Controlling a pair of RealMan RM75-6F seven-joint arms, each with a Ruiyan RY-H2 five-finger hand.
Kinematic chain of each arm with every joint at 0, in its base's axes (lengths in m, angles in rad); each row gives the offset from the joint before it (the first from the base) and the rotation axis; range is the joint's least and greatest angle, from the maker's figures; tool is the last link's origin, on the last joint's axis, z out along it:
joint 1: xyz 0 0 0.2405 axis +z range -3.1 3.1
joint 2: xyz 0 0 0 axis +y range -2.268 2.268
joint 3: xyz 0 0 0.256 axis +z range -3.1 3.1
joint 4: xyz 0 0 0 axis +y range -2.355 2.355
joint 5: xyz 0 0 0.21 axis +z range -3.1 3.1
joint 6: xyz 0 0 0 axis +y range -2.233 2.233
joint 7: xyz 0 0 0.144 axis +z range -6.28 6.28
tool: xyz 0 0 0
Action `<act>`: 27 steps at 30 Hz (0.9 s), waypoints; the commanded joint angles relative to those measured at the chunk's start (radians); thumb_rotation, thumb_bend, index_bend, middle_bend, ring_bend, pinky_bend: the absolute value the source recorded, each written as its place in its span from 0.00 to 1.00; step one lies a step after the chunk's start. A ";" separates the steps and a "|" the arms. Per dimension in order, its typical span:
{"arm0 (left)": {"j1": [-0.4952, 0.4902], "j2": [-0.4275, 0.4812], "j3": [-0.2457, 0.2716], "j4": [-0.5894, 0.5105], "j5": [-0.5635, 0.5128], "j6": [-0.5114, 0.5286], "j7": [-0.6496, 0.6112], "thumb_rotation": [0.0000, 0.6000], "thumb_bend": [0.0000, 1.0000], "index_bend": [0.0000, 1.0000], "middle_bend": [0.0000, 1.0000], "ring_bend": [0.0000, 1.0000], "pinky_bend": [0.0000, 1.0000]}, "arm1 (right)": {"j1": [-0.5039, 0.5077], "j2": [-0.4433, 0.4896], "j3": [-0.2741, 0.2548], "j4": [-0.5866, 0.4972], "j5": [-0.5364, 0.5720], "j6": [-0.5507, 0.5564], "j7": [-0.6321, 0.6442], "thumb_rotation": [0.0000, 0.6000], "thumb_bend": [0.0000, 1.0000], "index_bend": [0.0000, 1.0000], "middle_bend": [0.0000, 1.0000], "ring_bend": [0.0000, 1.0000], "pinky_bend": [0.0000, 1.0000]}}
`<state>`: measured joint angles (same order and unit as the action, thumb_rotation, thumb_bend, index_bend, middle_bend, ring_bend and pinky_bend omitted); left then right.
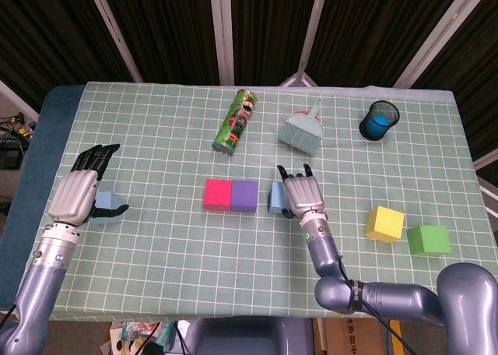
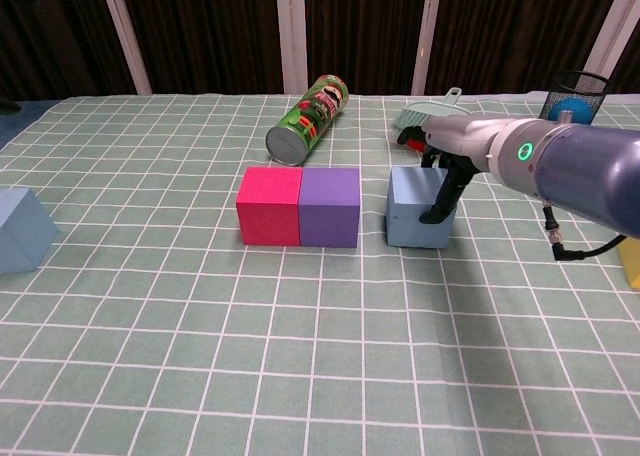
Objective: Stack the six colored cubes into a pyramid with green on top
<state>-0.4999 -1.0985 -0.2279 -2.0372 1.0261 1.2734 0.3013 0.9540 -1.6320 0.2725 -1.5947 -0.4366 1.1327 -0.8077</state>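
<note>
A pink cube [image 1: 218, 193] and a purple cube [image 1: 244, 194] stand side by side mid-table, touching. Just right of them, across a narrow gap, sits a light blue cube [image 2: 417, 207]. My right hand [image 2: 445, 171] grips that cube between its thumb in front and its fingers [image 2: 440, 204] behind. The head view hides most of the cube behind the right hand [image 1: 299, 193]. A second light blue cube [image 1: 105, 207] lies at the far left, partly under my left hand [image 1: 82, 190], whose fingers are spread. The yellow cube [image 1: 384, 223] and green cube [image 1: 429, 239] rest on the right.
A green chip can [image 1: 236, 121] lies on its side behind the cubes. A teal hand brush [image 1: 303, 129] sits right of it, and a black mesh cup [image 1: 379, 120] with a blue ball stands at the back right. The table's left edge is close to my left hand.
</note>
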 commanded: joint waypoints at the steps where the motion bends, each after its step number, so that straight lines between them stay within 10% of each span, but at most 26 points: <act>1: 0.000 0.001 -0.001 0.000 -0.001 0.000 -0.001 1.00 0.10 0.00 0.06 0.01 0.03 | 0.004 -0.005 0.001 -0.001 0.001 0.001 0.000 1.00 0.30 0.00 0.45 0.30 0.05; 27: 0.000 0.015 -0.014 -0.001 -0.018 -0.005 -0.029 1.00 0.10 0.00 0.06 0.01 0.03 | 0.052 -0.071 0.023 0.037 0.041 0.022 -0.032 1.00 0.30 0.00 0.45 0.30 0.06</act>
<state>-0.4994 -1.0835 -0.2420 -2.0379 1.0087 1.2690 0.2727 1.0052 -1.7012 0.2947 -1.5583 -0.3976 1.1542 -0.8388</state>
